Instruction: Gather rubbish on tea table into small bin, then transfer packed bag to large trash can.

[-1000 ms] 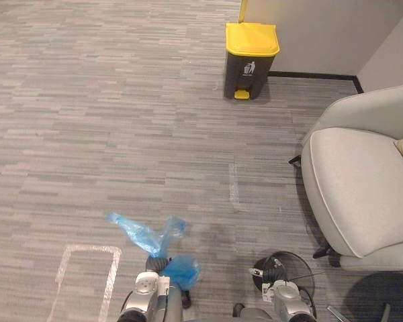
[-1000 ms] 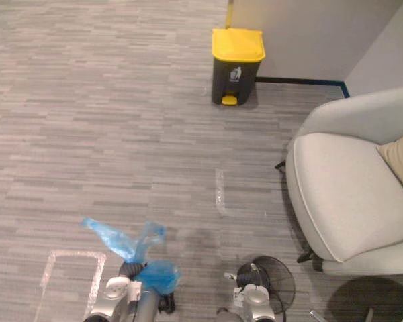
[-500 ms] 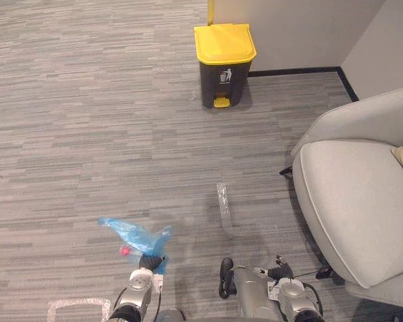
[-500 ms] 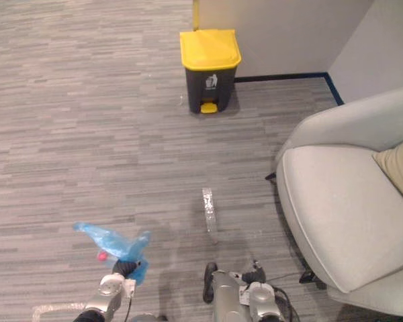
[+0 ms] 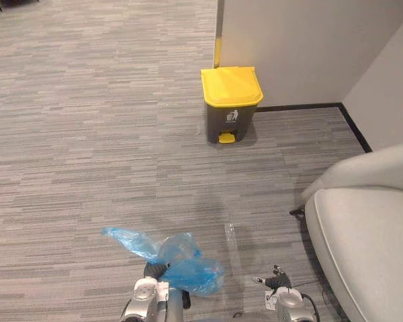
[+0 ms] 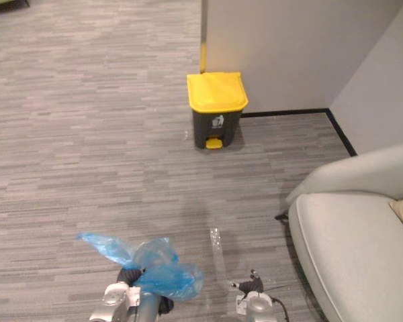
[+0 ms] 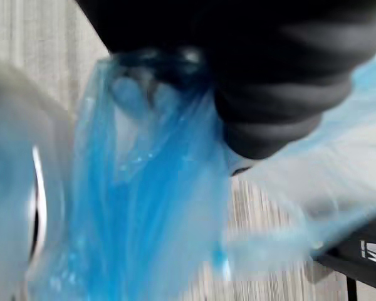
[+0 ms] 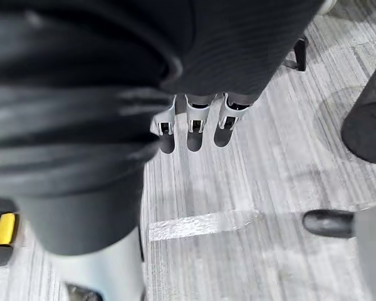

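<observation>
Left hand (image 5: 154, 270) clenched round neck of blue bag (image 5: 188, 274), at 7 o'clock, clear of floor (image 5: 87, 134).
Risk: thin film slips from grip during walk.
Trash can (image 5: 231, 104) at 12 o'clock, well apart; yellow lid (image 5: 231, 86) shut, likely blocks drop.
Bag translucent, crumpled, bulging low, loose ears flaring.
Right hand (image 8: 193, 128) fingers straight, idle.

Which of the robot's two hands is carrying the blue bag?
The left hand: it grips the blue plastic bag, while the right hand hangs with straight fingers, holding nothing.
</observation>
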